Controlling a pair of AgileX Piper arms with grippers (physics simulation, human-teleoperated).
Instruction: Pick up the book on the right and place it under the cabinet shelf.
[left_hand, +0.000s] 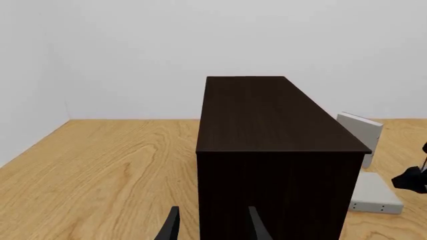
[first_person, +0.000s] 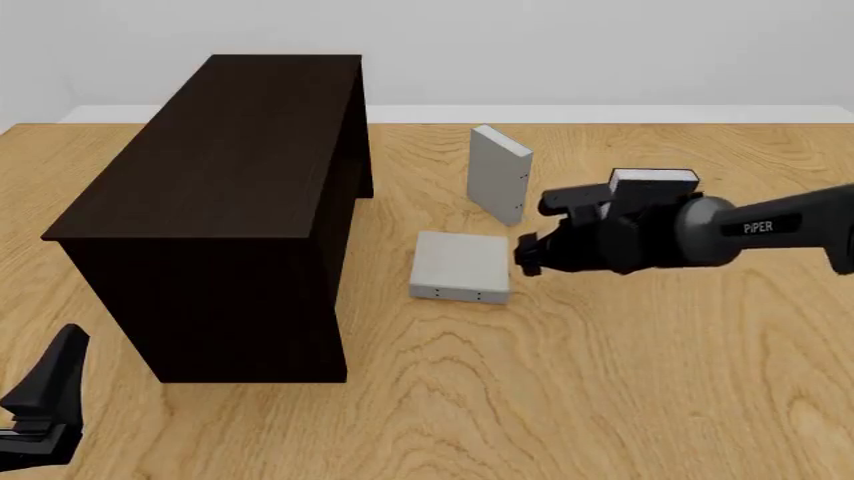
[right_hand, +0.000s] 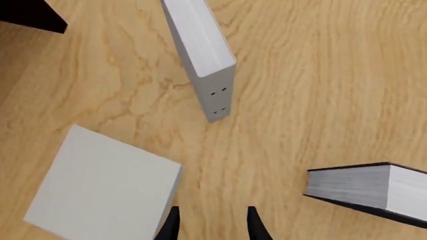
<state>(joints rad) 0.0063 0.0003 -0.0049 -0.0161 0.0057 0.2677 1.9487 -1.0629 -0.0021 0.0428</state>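
Left hand: the left hand (left_hand: 212, 222) is hovering low at the near-left corner of the light wooden bench (first_person: 601, 380), its fingers spread apart and gripping nothing.
Cabinet: the large boxy, very dark brown wooden cabinet shelf (first_person: 227, 170) is standing on the left half of the bench; its open recess is not showing from these angles.
Flat book: a light grey hardcover book (first_person: 461, 262) is lying flat just beside the cabinet's right side.
Target book: the plain light grey hardcover book with a white page edge (first_person: 499, 172) is standing upright a little farther back and to the right. I am taking it for the task's book, as the more rightward of the two grey ones.
Right hand: the right hand (first_person: 529, 255) is hanging above the bench just right of the flat book, fingers parted and empty.
Black book: a black-covered book (right_hand: 363, 192) is sitting behind the right arm.
Handling: the target is looking stiff, smooth-covered and fairly light, so it is likely slipping under a weak pinch and tipping if nudged.
Grip: pinching across the two covers near the top edge is looking soundest.
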